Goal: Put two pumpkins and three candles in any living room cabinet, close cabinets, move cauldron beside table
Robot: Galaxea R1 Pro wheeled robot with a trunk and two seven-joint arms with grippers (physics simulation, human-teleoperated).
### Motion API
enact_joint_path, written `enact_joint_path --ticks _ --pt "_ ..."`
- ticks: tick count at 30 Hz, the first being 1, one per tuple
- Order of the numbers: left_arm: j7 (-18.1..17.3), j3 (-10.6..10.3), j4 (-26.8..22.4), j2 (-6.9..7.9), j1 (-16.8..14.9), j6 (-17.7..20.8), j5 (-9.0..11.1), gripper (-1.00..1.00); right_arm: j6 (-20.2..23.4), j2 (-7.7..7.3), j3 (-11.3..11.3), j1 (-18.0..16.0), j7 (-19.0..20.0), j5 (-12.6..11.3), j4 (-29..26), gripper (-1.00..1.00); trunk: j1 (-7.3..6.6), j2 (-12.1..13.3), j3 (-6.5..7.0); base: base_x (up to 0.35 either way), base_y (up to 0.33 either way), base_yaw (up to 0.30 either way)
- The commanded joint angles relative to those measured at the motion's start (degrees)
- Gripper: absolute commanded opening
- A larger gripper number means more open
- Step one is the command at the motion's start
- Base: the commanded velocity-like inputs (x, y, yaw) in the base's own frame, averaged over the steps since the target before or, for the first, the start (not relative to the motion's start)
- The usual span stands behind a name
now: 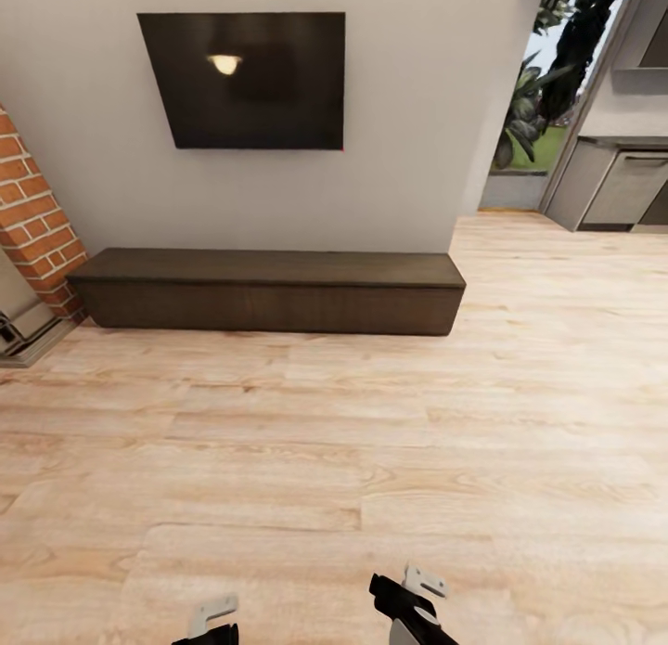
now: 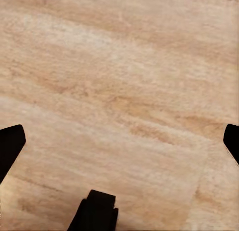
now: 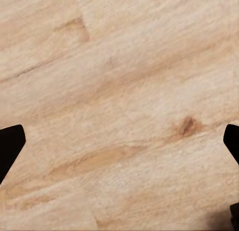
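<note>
The cabinet [image 1: 269, 306], a long low dark brown unit, stands against the white wall ahead, across a stretch of wood floor. Its flat fronts all look flush and shut. My left gripper [image 1: 213, 622] and right gripper [image 1: 413, 594] hang low at the near edge of the head view, well short of the cabinet. In the left wrist view the left gripper [image 2: 119, 141] is open over bare floor, its dark fingertips [image 2: 11, 143] far apart. The right gripper [image 3: 119, 141] is likewise open with nothing between its fingers. The pumpkins, candles, cauldron and table are out of view.
A dark television [image 1: 246, 79] hangs on the wall above the cabinet. A brick fireplace [image 1: 32, 218] juts in at the left. To the right, grey kitchen units [image 1: 622, 186] and a window with plants [image 1: 547, 79] lie past the wall's corner. Light wood floor [image 1: 371, 422] lies between me and the cabinet.
</note>
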Motion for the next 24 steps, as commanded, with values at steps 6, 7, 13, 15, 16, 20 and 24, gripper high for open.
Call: enact_joint_path --ticks 6,7,13,15,16,20,24 --pt "0.46 -0.39 0.01 0.02 -0.03 -0.17 0.5 1.0 -0.41 0.0 0.45 -0.06 -0.23 -0.66 0.05 1.0 0.03 -0.02 -0.04 0.32 0.128 0.0" --pt "0.46 -0.39 0.01 0.02 -0.03 -0.17 0.48 1.0 -0.41 0.0 0.43 -0.05 -0.23 -0.67 0.05 1.0 0.03 -0.02 -0.04 0.32 0.116 0.0" --pt "0.48 -0.39 0.01 0.02 -0.03 -0.17 0.54 1.0 -0.41 0.0 0.42 -0.06 -0.15 -0.72 0.05 1.0 0.03 -0.02 -0.04 0.32 0.113 -0.061" --pt "0.49 -0.39 0.01 0.02 -0.03 -0.17 0.54 1.0 -0.41 0.0 0.43 -0.07 -0.14 -0.73 0.05 1.0 0.03 -0.02 -0.04 0.32 0.111 -0.177" --pt "0.48 -0.39 0.01 0.02 -0.03 -0.17 0.54 1.0 -0.41 0.0 0.46 -0.07 -0.14 -0.73 0.05 1.0 0.03 -0.02 -0.04 0.32 0.1 -0.214" --pt "0.45 -0.39 0.01 0.02 -0.03 -0.17 0.54 1.0 -0.41 0.0 0.49 -0.07 -0.14 -0.68 0.05 1.0 0.03 -0.02 -0.04 0.32 0.052 -0.181" --pt "0.45 -0.39 0.01 0.02 -0.03 -0.17 0.5 1.0 -0.41 0.0 0.45 -0.06 -0.15 -0.67 0.05 1.0 0.03 -0.02 -0.04 0.32 0.009 -0.038"
